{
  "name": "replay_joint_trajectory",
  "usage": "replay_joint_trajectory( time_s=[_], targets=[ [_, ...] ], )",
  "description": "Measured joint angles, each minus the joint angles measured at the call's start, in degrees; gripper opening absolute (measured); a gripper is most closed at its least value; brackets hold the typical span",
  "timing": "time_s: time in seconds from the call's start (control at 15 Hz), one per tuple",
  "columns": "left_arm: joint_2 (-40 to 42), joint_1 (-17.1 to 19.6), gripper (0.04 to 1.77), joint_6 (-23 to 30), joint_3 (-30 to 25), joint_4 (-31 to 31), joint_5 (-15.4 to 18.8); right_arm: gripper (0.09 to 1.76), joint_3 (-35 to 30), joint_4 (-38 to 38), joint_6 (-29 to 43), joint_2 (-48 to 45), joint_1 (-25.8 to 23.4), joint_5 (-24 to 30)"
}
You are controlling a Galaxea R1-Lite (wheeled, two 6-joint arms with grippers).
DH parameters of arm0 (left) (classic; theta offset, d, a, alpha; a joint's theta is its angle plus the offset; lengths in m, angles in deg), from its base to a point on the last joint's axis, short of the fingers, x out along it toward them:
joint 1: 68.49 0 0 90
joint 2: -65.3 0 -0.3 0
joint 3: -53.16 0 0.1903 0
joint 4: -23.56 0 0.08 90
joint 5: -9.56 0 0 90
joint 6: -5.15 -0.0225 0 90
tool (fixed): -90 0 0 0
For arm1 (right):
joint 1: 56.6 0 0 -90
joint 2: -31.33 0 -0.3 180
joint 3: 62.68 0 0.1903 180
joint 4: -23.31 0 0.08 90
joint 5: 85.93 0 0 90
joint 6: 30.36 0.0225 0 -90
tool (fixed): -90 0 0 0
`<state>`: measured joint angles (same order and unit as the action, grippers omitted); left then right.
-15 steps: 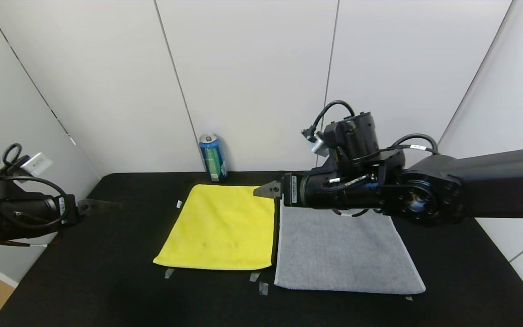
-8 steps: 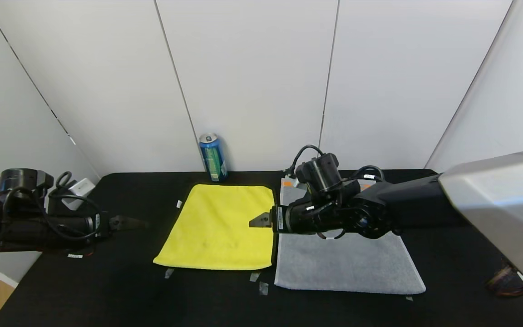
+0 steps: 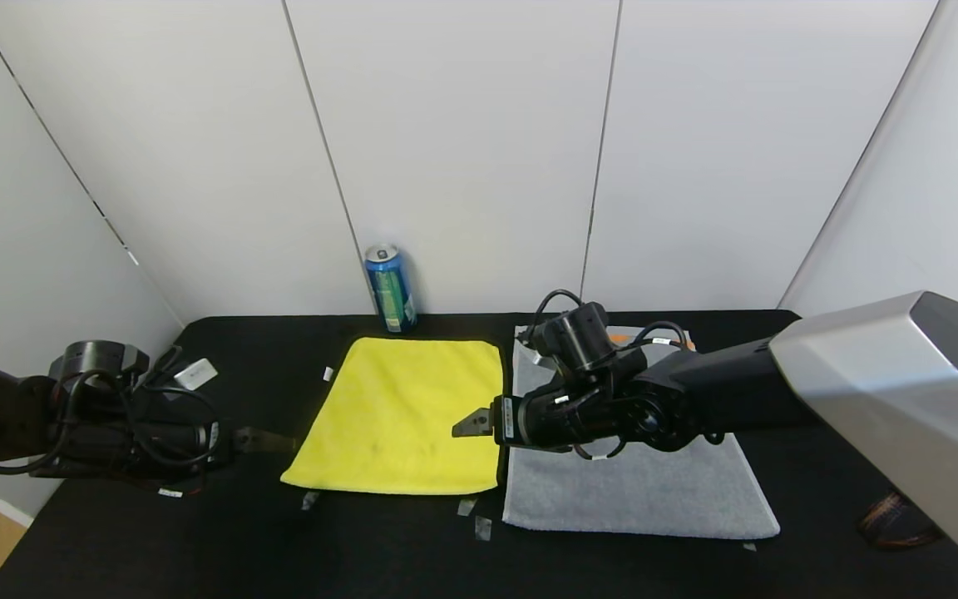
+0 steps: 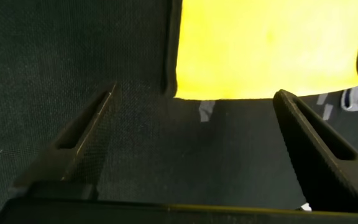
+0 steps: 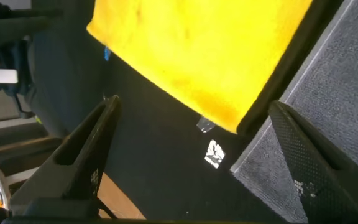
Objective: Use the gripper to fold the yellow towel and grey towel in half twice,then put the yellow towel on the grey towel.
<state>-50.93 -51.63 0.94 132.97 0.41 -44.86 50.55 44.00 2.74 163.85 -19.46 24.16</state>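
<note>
I count two towels flat side by side on the black table [image 3: 155, 541] — one yellow towel [image 3: 408, 416], one grey towel [image 3: 637, 491] — my right hand [image 3: 471, 423] spread above their shared edge, my left hand [image 3: 267, 439] spread just beside the yellow one.

A lab test booth: bare white panel walls [image 3: 462, 150] around a black-clothed table [image 3: 196, 532] with tape marks [image 3: 482, 527]
</note>
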Motion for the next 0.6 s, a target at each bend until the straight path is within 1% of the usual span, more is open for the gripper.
replay_joint_trajectory(
  time_s=[0.2,0.6],
  targets=[
    [-1.27,-0.71,1.72,-0.57,0.00,-0.01,0.73,1.71,-0.09,-0.21,-0.05,0.16,0.20,0.07],
    [-2.62,-4.11,1.72,-1.10,-0.44,0.54,0.95,1.71,-1.13,-0.76,-0.07,-0.63,-0.27,-0.15]
  ],
)
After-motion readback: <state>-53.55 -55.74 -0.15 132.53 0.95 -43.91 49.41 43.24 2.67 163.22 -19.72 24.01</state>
